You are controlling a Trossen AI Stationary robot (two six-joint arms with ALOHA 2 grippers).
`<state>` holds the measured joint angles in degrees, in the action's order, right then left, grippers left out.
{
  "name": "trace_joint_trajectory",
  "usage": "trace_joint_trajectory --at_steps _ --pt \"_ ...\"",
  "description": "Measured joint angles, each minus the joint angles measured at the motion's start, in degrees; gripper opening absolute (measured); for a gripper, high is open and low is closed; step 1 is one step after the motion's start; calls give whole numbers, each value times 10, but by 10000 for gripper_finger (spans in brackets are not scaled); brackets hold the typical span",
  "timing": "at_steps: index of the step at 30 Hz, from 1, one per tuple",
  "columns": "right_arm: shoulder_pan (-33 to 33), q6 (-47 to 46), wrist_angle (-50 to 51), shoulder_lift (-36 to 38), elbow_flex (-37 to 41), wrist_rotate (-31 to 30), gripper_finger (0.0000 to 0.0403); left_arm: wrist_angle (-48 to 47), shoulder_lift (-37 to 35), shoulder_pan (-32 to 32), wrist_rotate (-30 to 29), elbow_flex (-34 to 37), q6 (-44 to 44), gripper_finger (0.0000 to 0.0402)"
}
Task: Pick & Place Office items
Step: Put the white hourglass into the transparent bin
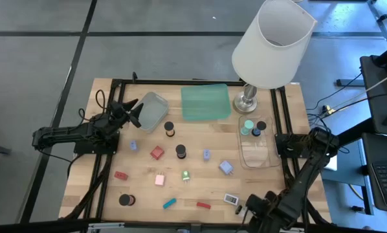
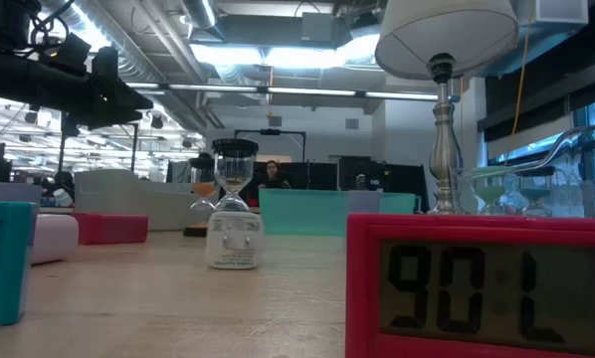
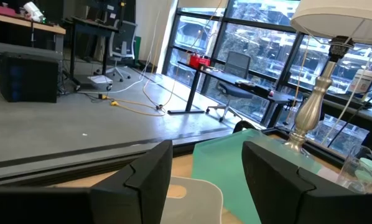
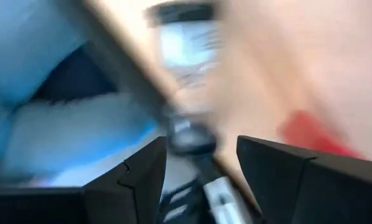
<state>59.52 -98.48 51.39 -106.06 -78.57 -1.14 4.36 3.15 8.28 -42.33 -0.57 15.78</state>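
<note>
Small office items lie scattered over the wooden table: black cylinders (image 1: 180, 151), a red block (image 1: 156, 153), lavender blocks (image 1: 226, 167), a pink block (image 1: 160, 180), a teal bar (image 1: 169, 203) and red bars (image 1: 203, 205). A mint-green cap (image 1: 248, 126) sits in the clear tray (image 1: 258, 155). My left gripper (image 1: 134, 114) hovers open over the grey tray (image 1: 153, 109), seen also in its wrist view (image 3: 206, 180). My right gripper (image 1: 246, 211) is low at the table's near edge, open (image 4: 201, 168), with a blurred dark piece (image 4: 189, 140) just ahead of its fingers.
A green tray (image 1: 205, 102) lies at the far edge beside the tall white-shaded lamp (image 1: 271, 42). A black frame borders the table (image 1: 103, 188). In the low view a red timer display (image 2: 477, 288) fills the foreground, with a white plug (image 2: 233, 244) farther back.
</note>
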Motion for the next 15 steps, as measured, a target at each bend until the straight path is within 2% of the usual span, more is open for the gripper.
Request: trace_joint_trajectory --at_steps 4,6,11,15 --pt "-1 -22 -13 -1 -1 -110 201 0 0 0 0 0 0 190" --pt "-2 -15 -40 -4 -1 -143 201 0 0 0 0 0 0 191" --pt "1 -19 -40 -4 0 -147 205 1 0 0 0 0 0 190" --pt "3 -44 -41 -12 6 -142 226 1 0 0 0 0 0 190"
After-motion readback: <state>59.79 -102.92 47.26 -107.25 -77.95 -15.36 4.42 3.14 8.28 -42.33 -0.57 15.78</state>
